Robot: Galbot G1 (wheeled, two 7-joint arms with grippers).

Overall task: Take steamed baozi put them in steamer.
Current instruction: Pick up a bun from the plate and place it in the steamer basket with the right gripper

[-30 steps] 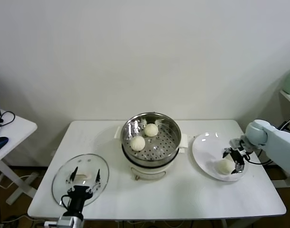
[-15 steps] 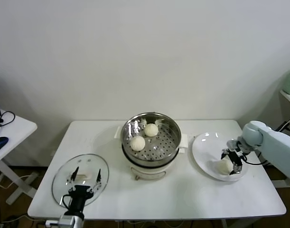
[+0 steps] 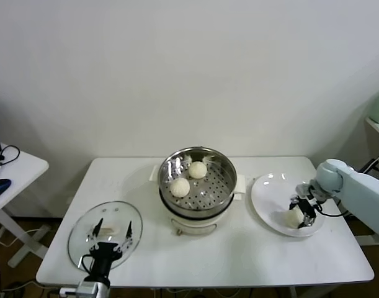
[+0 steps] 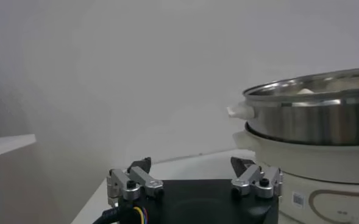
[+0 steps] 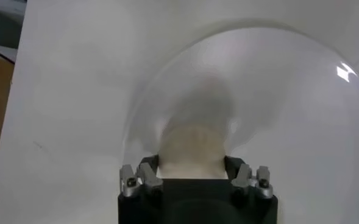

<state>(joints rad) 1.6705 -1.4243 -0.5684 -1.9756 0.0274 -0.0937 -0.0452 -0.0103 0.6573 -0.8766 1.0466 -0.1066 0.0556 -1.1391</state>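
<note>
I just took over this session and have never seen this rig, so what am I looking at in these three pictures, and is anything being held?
This is a two-armed robot at a white table. The wide picture comes from its head, looking down; the other two come from cameras on its wrists.

In the middle stands a steel steamer on a white pot base, with two buns already in it. To the robot's left a glass lid lies flat on the table. To its right is a white plate with one more bun.

The right gripper is down at the plate, its fingers either side of that bun; its wrist picture shows the bun between them. They are already squeezing it.

The left gripper sits open near the lid, holding nothing.
</note>
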